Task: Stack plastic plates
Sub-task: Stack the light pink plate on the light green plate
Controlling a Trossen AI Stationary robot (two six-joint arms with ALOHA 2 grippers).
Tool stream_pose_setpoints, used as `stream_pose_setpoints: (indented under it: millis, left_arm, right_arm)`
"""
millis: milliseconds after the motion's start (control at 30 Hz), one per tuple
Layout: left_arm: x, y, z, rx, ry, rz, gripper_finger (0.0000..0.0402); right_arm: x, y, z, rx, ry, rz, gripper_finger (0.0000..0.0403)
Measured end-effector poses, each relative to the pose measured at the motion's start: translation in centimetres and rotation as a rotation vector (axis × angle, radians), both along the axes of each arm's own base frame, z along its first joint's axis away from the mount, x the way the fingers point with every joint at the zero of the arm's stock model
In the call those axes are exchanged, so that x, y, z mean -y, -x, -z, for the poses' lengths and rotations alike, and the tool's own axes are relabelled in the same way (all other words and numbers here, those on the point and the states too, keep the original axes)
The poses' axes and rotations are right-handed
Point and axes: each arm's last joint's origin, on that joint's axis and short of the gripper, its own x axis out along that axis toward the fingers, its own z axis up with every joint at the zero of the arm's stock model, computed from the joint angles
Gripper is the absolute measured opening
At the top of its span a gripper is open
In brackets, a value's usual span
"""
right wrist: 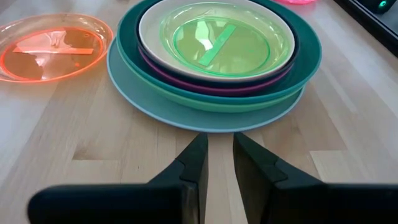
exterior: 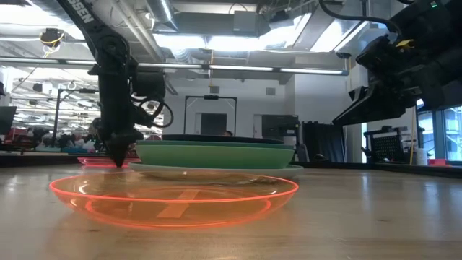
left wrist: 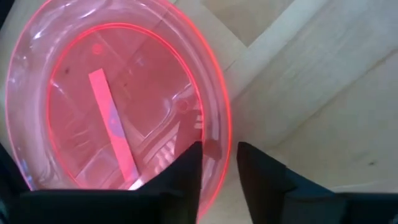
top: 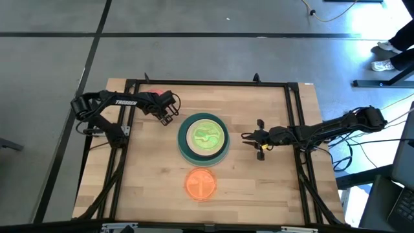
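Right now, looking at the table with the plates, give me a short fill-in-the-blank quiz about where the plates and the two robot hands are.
1. The clear plate on top of the stack is ____ in colour.
2. The orange plate lies ____ the stack, not on it.
3. The left hand has its fingers over the rim of the ____ plate.
4. The right hand is holding ____.

Missing words: green; beside; pink; nothing
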Motion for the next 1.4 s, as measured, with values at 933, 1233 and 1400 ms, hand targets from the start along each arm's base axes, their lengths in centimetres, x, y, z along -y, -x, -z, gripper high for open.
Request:
stream_pose_setpoints:
  millis: [933,1233,1400]
  left_arm:
    - [1.6,-2.0,-2.1,-0.084,-0.003,0.106,0.0003]
    - [3.8,-5.8,-5.7,-0.017,-0.071,0.245,0.0004]
    - [6.0,-8.1,-8.2,0.049,-0.101,0.345,0.0004]
  right_arm:
    - [0.0,0.0,0.0,0.000,0.004,0.007,0.0067]
    - [0.0,0.0,0.0,0.000,0.004,0.007,0.0067]
    - [0.0,0.0,0.0,0.000,0.004,0.007,0.0067]
